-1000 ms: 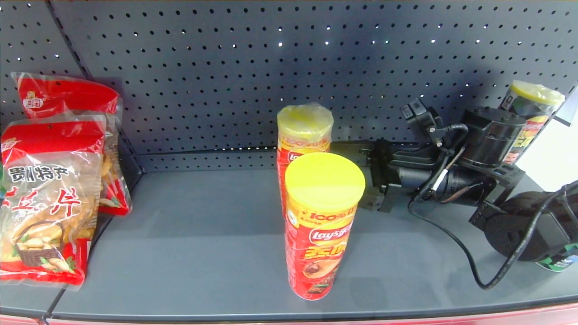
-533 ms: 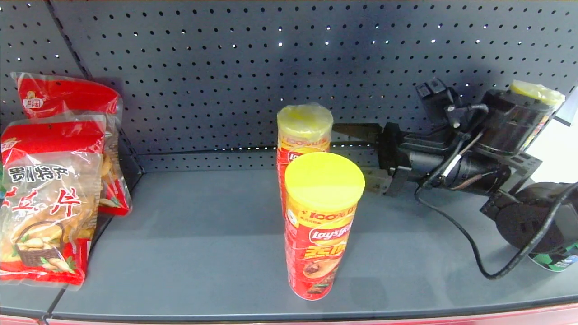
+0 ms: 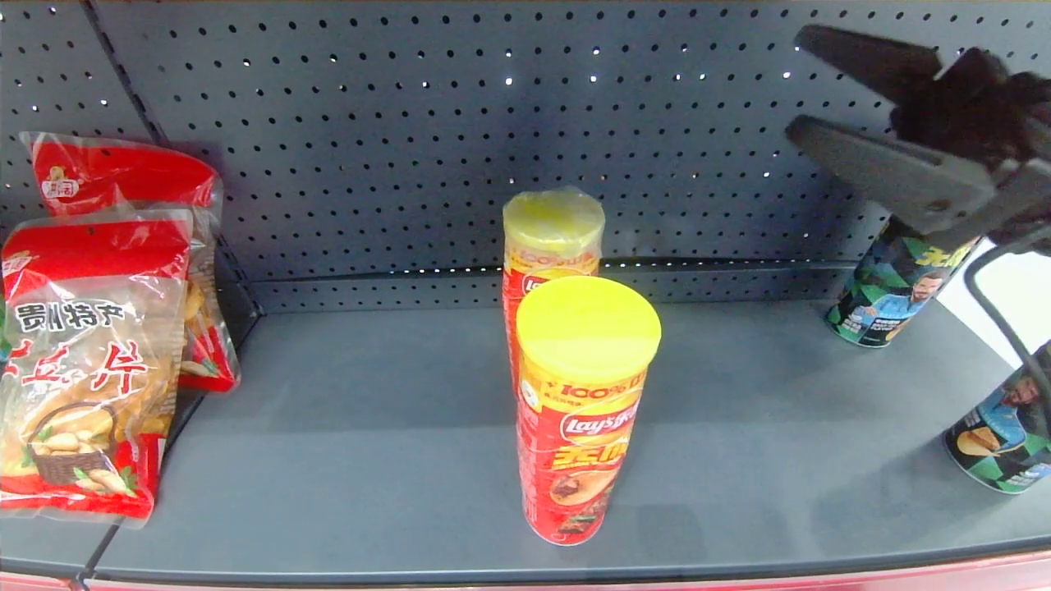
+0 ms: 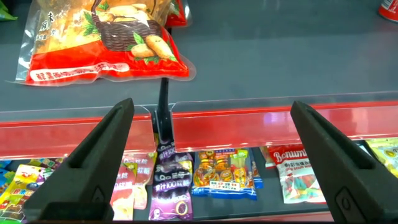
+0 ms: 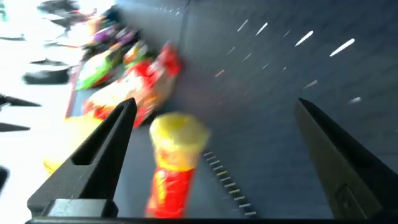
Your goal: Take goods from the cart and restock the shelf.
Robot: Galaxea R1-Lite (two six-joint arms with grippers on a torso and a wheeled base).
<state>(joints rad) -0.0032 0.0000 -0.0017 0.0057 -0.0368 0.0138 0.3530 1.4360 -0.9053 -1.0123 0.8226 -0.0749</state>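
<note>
Two red chip cans with yellow lids stand upright mid-shelf, the front can (image 3: pixel 587 410) just ahead of the back can (image 3: pixel 552 238). My right gripper (image 3: pixel 795 82) hangs open and empty high at the right, well clear of both cans. From its wrist, a blurred red can (image 5: pixel 174 162) lies ahead of the open right gripper (image 5: pixel 216 102). My left gripper (image 4: pixel 212 106) is open and empty in front of the shelf's red front edge (image 4: pixel 249 121), below a snack bag (image 4: pixel 106 37).
Red snack bags (image 3: pixel 82 361) lean at the left end of the grey shelf (image 3: pixel 369 427). Two dark green cans (image 3: pixel 895 283) (image 3: pixel 1002 427) stand at the right. A pegboard wall (image 3: pixel 369 123) closes the back. Packets (image 4: pixel 224 177) fill the lower shelf.
My right gripper has drawn back from the back can and risen up to the right, uncovering the green cans. Both red cans stay in place.
</note>
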